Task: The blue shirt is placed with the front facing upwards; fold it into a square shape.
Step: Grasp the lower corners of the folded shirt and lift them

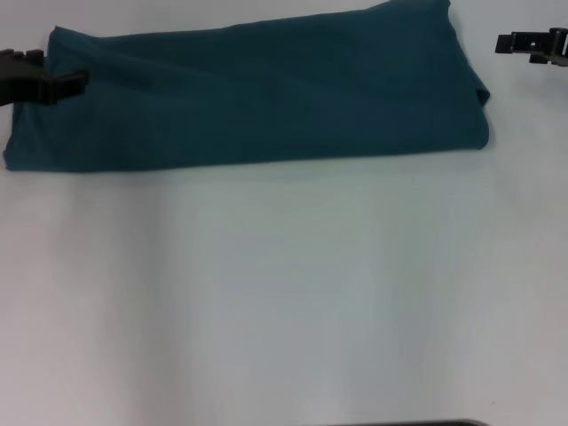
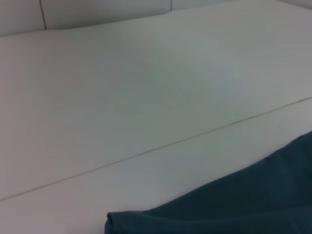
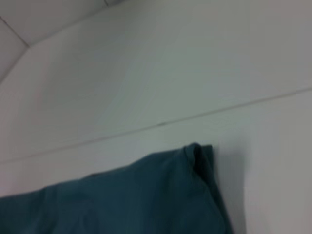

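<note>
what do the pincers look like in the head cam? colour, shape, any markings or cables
Both are black. The left pincer is a chunky, blocky body narrowing to a blunt tip. The right pincer looks more angular, a bracket-like shape with small lighter spots on it. No cables or readable markings are visible; neither wrist view shows any part of them.

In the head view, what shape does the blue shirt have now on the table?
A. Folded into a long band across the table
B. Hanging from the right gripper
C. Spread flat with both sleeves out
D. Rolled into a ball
A: the shirt lies as a long folded band, with the left gripper at its left end and the right gripper apart from it.
</note>
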Robot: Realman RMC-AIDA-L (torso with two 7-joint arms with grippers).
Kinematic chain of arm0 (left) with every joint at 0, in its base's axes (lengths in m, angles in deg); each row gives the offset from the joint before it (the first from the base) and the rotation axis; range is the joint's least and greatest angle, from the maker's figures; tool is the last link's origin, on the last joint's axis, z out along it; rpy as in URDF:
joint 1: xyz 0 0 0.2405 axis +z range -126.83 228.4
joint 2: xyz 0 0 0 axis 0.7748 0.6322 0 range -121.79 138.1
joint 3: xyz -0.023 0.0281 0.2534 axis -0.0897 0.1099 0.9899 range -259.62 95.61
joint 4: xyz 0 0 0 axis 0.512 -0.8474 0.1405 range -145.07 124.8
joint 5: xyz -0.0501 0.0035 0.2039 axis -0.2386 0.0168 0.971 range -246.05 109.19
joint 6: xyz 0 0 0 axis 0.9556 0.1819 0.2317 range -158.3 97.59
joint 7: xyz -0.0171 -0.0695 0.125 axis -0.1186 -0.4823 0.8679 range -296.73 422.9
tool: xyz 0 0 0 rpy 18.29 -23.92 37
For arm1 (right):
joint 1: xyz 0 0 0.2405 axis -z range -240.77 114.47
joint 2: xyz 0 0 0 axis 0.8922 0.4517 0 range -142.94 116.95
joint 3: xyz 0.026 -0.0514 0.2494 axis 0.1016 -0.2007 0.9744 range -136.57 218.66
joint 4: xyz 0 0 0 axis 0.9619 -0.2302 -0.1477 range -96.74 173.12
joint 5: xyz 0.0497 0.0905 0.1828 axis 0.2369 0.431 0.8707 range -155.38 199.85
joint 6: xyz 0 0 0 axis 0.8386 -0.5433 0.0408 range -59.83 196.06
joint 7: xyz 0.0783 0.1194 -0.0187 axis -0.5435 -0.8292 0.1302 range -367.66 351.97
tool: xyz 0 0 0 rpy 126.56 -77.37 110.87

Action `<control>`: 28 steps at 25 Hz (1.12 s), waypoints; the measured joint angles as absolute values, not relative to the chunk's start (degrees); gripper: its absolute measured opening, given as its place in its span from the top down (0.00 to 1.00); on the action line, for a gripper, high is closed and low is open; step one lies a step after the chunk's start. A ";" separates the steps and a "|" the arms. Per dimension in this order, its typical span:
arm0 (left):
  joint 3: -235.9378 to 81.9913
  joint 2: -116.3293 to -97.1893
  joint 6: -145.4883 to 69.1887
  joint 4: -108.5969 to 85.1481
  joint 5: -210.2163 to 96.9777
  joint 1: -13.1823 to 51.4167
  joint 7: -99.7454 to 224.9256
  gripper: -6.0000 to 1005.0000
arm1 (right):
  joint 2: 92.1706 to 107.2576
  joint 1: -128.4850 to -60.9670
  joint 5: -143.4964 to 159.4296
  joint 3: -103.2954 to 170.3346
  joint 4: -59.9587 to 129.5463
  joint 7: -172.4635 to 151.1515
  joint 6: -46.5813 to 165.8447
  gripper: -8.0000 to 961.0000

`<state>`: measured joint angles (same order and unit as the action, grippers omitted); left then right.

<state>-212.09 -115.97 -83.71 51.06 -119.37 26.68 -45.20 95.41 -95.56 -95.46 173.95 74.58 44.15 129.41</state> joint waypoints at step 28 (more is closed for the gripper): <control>-222.56 -115.14 -90.08 52.25 -116.38 30.59 -47.65 0.11 | 94.94 -93.99 -97.47 176.21 73.63 42.44 141.33 0.17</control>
<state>-222.56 -115.14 -90.08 52.25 -116.38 30.59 -47.65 94.94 -93.99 -97.47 176.21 73.63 42.44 141.33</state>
